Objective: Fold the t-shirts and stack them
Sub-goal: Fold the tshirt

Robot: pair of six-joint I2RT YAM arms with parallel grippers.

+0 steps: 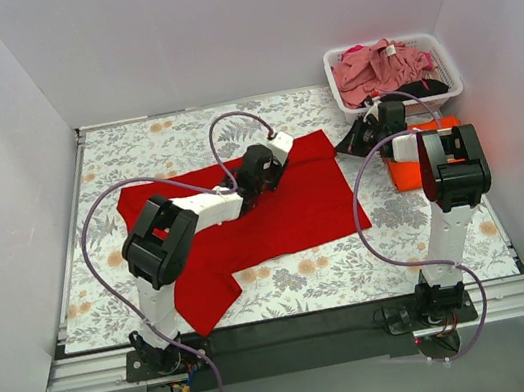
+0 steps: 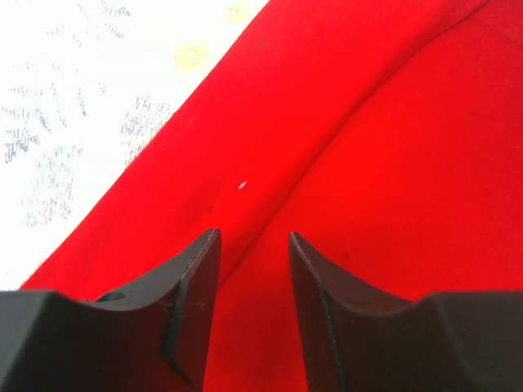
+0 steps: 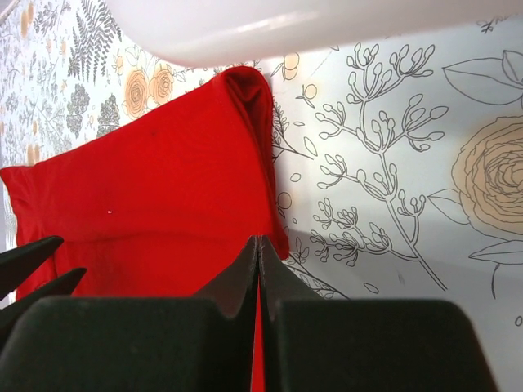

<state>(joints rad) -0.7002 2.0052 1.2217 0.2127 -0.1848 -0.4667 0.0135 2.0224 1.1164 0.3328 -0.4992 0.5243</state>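
On the floral-print table cloth (image 1: 338, 279) the bright red cloth t-shirt (image 1: 285, 212) lies spread, its long axis running near-left to far-right, with my left gripper (image 2: 253, 234) part-spread above its far middle and my right gripper (image 3: 259, 239) pressed together, apparently pinching its far-right edge.

We see a floral tablecloth (image 1: 181, 139) spread across the table, with a white lattice basket (image 1: 334, 80) at its far right corner. Plain white walls (image 1: 211, 22) enclose three sides.
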